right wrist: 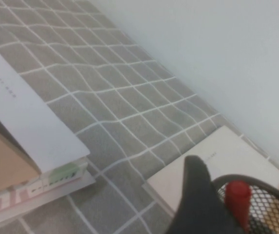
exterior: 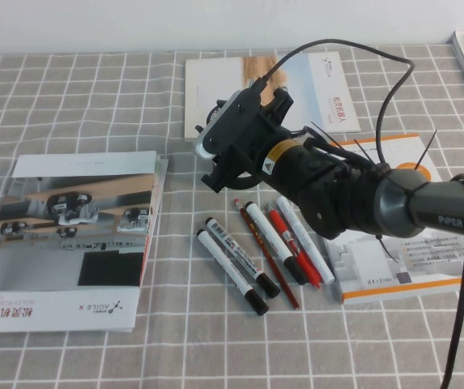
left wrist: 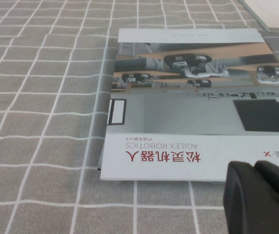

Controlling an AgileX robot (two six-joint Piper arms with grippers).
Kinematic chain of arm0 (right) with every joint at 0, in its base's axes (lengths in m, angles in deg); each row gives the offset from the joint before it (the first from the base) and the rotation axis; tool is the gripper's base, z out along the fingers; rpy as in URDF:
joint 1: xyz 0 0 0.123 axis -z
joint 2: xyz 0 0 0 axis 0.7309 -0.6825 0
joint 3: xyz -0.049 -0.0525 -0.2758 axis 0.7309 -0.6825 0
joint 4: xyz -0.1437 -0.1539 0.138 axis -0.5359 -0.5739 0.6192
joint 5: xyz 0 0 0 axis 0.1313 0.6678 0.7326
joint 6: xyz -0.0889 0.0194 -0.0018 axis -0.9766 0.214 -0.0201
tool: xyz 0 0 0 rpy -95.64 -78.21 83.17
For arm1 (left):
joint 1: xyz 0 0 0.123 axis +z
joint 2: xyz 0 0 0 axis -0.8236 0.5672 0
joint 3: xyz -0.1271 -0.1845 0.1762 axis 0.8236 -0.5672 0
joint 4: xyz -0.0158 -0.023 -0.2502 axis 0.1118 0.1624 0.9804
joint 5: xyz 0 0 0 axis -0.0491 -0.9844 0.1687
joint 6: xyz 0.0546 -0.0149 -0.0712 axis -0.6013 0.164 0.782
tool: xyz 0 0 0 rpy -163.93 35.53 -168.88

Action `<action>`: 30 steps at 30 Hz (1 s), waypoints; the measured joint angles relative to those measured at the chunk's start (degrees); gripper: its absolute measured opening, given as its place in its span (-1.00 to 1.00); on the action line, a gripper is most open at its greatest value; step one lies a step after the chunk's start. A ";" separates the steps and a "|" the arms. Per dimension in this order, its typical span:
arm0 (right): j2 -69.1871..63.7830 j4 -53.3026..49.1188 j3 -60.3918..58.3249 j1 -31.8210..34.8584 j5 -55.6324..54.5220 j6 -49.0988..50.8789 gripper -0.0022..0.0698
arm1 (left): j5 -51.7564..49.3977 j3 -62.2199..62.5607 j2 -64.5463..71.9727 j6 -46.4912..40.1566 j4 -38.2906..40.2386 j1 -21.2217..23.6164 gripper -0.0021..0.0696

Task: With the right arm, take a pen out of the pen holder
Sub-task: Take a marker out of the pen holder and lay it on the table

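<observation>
In the right wrist view a red pen (right wrist: 237, 197) stands upright in a black mesh pen holder (right wrist: 268, 183), which sits on a white booklet (right wrist: 217, 156). My right gripper (right wrist: 244, 169) is open and straddles the holder's top. One dark finger (right wrist: 197, 195) is close beside the red pen; the other shows only at the frame's edge. In the high view the right arm's wrist (exterior: 244, 134) reaches over the back middle of the table and hides the holder. My left gripper (left wrist: 254, 170) is shut and empty, hovering at the near edge of a brochure (left wrist: 197, 102).
Several markers and a red pen (exterior: 256, 251) lie loose at the table's middle, below the right arm. A robotics brochure (exterior: 74, 239) lies at the left, an orange-edged book (exterior: 414, 251) at the right, white booklets (exterior: 321, 81) at the back. A wall is close behind the holder.
</observation>
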 joint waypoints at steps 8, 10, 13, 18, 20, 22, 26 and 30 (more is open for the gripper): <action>-1.48 -0.14 1.90 0.11 1.63 0.00 -0.02 | 0.00 0.00 0.00 0.00 0.00 0.00 -0.96; -2.17 -0.14 2.95 0.23 2.64 0.00 -0.02 | 0.00 0.00 0.00 0.00 0.00 0.00 -0.96; -3.23 -0.14 4.50 0.51 4.37 0.00 -0.02 | 0.00 0.00 0.00 0.00 0.00 0.00 -0.96; -4.16 -0.14 6.21 0.73 5.66 0.00 -0.02 | 0.00 0.00 0.00 0.00 0.00 0.00 -0.96; -4.25 -0.01 6.24 0.96 5.66 0.00 -0.02 | 0.00 0.00 0.00 0.00 0.00 0.00 -0.96; -4.39 0.52 6.24 1.05 5.76 0.00 -0.02 | 0.00 0.00 0.00 0.00 0.00 0.00 -0.96; -4.52 1.16 6.24 1.05 5.76 0.00 -0.02 | 0.00 0.00 0.00 0.00 0.00 0.00 -0.96; -4.52 2.15 6.24 1.05 5.76 0.00 -0.02 | 0.00 0.00 0.00 0.00 0.00 0.00 -0.96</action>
